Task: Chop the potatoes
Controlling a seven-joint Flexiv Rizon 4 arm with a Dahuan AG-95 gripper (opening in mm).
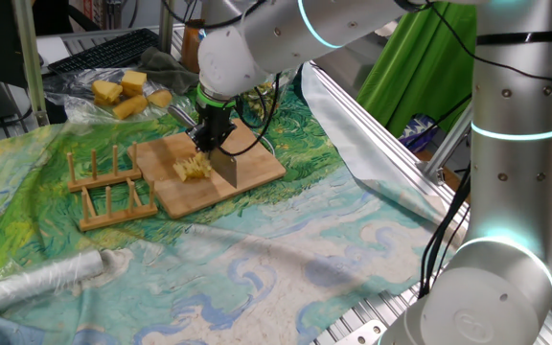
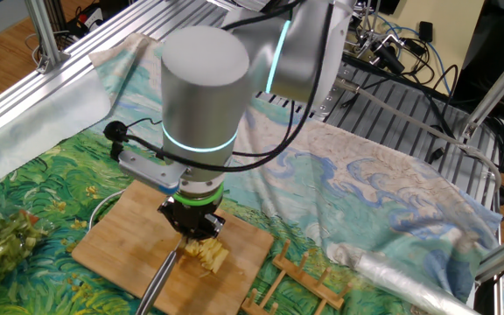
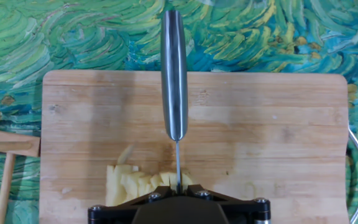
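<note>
**Hand view: knife blade set down into the potato slices**

Hand view looks straight down a knife (image 3: 174,74) whose steel handle runs up the middle of the frame, its thin blade edge dropping to the bottom centre, where it meets the potatoes (image 3: 138,185), a cluster of pale-yellow slices lying at the lower middle of the wooden board (image 3: 278,137). The slices spread mostly to the left of the blade, with a few just to its right. The pincer's dark body fills the bottom edge of that picture and hides its own fingertips there.

From one fixed view, the pincer (image 1: 211,142) points straight down over the board (image 1: 257,168), left of the frame's centre, closed tight on the knife (image 1: 224,169), whose flat grey blade stands upright on the wood directly under it. The potatoes (image 1: 193,169) lie just to the left of the blade, touching it or nearly so; which, I cannot tell. One wooden rack sits beside the board on its left, and several deeper-yellow chunks (image 1: 123,93) rest well apart in the upper left, on clear plastic.

The other fixed view shows the pincer (image 2: 191,226) under the arm's pale wrist, low in the centre of the frame, with the knife handle (image 2: 156,282) slanting down toward the bottom edge and the potatoes (image 2: 208,254) right beneath the fingers on the board (image 2: 116,241). A painted cloth (image 2: 357,188) of greens and blues covers the counter, and a roll of clear plastic (image 2: 401,271) lies at the lower right.
</note>
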